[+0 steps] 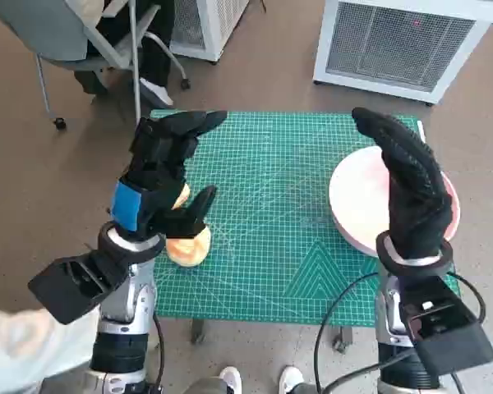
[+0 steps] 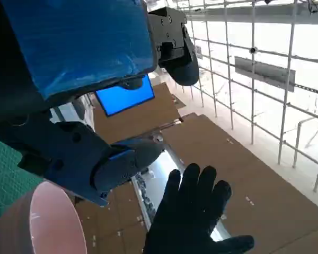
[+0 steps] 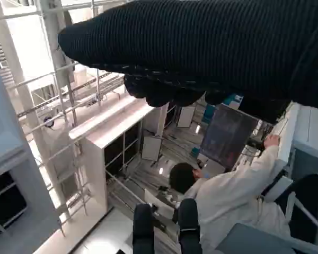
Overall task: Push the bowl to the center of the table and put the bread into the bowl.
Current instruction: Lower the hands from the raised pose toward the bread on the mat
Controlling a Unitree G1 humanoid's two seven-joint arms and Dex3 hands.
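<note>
Head view shows your left hand (image 1: 160, 176) raised, fingers spread and empty, above the bread (image 1: 186, 244) at the mat's (image 1: 271, 205) left edge; your right hand (image 1: 407, 185), open, hovers over the bowl (image 1: 353, 205).

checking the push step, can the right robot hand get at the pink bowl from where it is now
Probably yes. The right robot hand is raised over the pink bowl at the right side of the green mat, and nothing lies between them. The bread sits far across, under the left robot hand.

Pink bowl (image 1: 357, 205), golden-tan bread (image 1: 187, 245), green gridded tabletop (image 1: 271, 205), blue-taped black left robot hand (image 1: 160, 185), black knitted right robot hand (image 1: 407, 185)
</note>
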